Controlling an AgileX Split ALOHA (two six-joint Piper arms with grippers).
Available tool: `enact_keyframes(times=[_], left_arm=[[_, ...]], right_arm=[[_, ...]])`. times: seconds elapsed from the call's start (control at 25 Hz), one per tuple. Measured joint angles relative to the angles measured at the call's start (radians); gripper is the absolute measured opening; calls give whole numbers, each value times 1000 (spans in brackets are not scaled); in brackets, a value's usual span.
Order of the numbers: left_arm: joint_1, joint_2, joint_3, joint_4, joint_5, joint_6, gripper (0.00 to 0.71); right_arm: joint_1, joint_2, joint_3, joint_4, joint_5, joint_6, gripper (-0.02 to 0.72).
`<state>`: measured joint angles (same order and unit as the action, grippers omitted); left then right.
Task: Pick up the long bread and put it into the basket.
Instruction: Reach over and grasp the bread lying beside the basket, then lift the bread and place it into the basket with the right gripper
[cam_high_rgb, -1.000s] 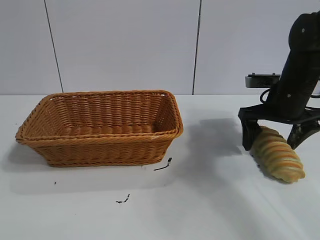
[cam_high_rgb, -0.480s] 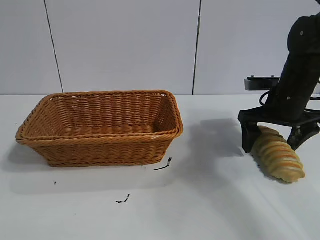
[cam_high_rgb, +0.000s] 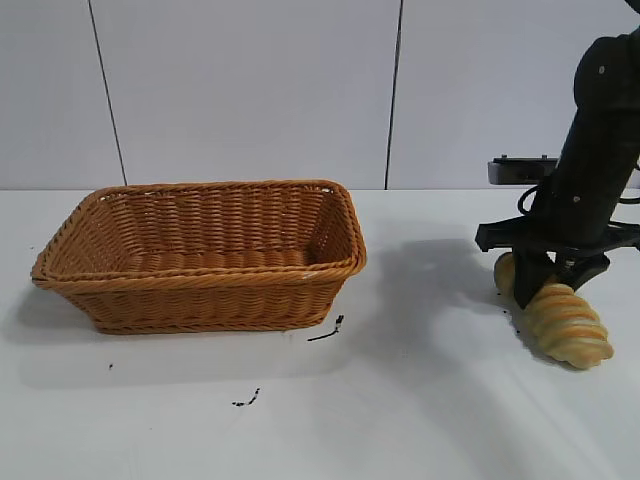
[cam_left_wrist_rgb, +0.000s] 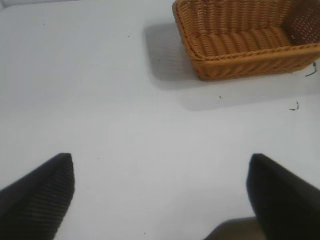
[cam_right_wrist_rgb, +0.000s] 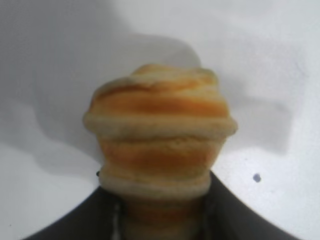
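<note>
Right gripper (cam_high_rgb: 548, 275) down at the counter's (cam_high_rgb: 420, 400) right side, clamped across the long bread (cam_high_rgb: 562, 322) near its far end. Loaf lying at a slant on the white surface, near end pointing toward the camera and to the right, far end poking out just behind the dark fingers. Seen from the right wrist view, same loaf (cam_right_wrist_rgb: 160, 135) end-on, tan with orange-brown crosswise ridges, pinched between the two dark fingers (cam_right_wrist_rgb: 235, 215) pressing on its flanks; whether lifted or touching the counter, cannot tell.

Well apart from the loaf, over on the left half of the counter: the basket (cam_high_rgb: 200, 290), orange-brown wicker with flaring sides and a braided rim, upright, nothing visible inside. Also showing in the left wrist view, the basket (cam_left_wrist_rgb: 240, 65) farther off beyond a bare stretch of white.

Left gripper (cam_left_wrist_rgb: 160, 200) hanging above the counter, out of the exterior view, its two dark fingers (cam_left_wrist_rgb: 40, 195) spread wide apart, holding nothing.

Small black marks (cam_high_rgb: 328, 330) on the counter just in front of the basket's right corner, another pair of specks (cam_high_rgb: 246, 400) nearer the camera. No readable writing, labels or brand marks anywhere.
</note>
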<state>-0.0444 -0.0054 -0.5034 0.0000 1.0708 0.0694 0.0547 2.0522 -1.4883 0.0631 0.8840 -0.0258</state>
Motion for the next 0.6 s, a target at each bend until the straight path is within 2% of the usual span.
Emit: enact_keyframes(times=[0.24, 0.36, 0.6], left_arm=[[0, 0, 0, 0, 0, 0, 696], [0, 0, 0, 0, 0, 0, 696], [0, 0, 0, 0, 0, 0, 696]], right_arm=[[12, -54, -235, -3, 251, -1, 178], [44, -51, -332, -5, 294, -3, 177], [163, 38, -547, -5, 326, -20, 177]])
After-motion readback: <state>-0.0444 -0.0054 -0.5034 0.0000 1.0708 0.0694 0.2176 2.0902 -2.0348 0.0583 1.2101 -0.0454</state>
